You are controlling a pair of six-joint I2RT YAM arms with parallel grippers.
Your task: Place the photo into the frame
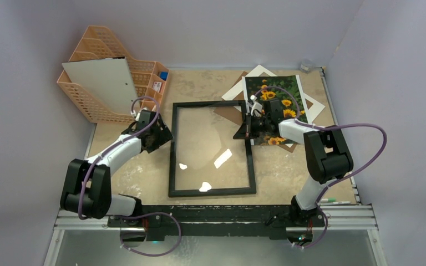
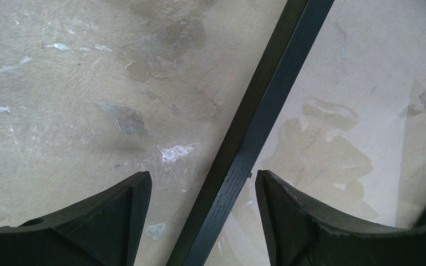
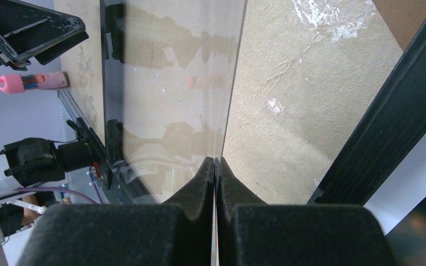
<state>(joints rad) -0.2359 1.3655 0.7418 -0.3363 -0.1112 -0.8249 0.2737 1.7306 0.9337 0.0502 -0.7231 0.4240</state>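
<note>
The right arm (image 1: 297,128) hides part of the photo (image 1: 255,83); the white mat (image 1: 259,71) beneath shows only corners. Things in the orange basket (image 1: 83,97), far left of the counter (image 1: 288,172), are too small to tell.

Black wood-grained frame (image 2: 255,127), glossy clear glass pane (image 3: 166,83), mottled matt tabletop (image 2: 61,111)

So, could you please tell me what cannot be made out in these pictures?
Top view: the right arm hides the middle of the photo.
Left wrist view: the picture's edges cut off the frame.
Right wrist view: the top edge cuts off the glass pane held by the right hand.
</note>
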